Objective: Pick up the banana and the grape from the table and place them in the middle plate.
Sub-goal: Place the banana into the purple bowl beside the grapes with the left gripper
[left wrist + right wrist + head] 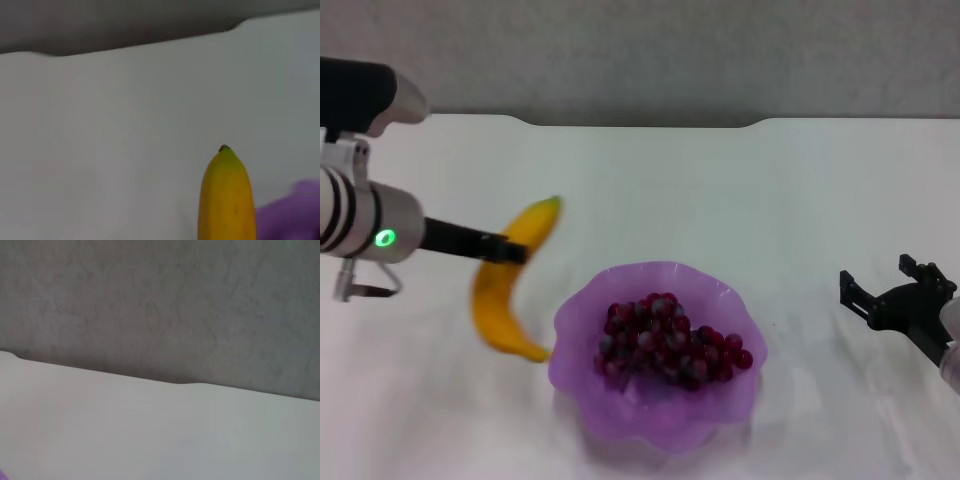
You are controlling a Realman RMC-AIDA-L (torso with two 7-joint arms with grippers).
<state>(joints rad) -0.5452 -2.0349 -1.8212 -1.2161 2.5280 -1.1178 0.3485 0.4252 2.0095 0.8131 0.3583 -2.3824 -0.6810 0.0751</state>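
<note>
The left tool (pixel 510 248) reaches in from the robot's left and pinches the banana (pixel 505 290) about midway along its length, its dark fingers pressed against the yellow skin. The banana looks lifted off the bench (pixel 740 190), though the head view alone does not make that certain; it is held roughly level, green tip away from the robot, near end curling toward the middle plate (pixel 720 310) and coming close to its scalloped rim on the robot's left side. In the left wrist view the banana (pixel 226 200) rises from the lower edge with its small dark tip uppermost, and a patch of the purple middle plate (pixel 295 212) shows just beside it, over the white bench (pixel 110 145).

The grape (pixel 665 342), a bunch of glossy dark red-purple berries, lies inside the middle plate, spread across its centre and toward the robot's right.

The right tool (pixel 895 290) hangs at the robot's right edge of the head view, well apart from the plate, its black fingers spread and holding nothing. The right wrist view shows only the bench (pixel 150 430), its notched far edge, the grey wall (pixel 160 305) behind and a sliver of the purple plate in the lower left corner.

A small green light (pixel 385 238) glows on the left arm's wrist housing. No brand, label or writing can be read on anything.
</note>
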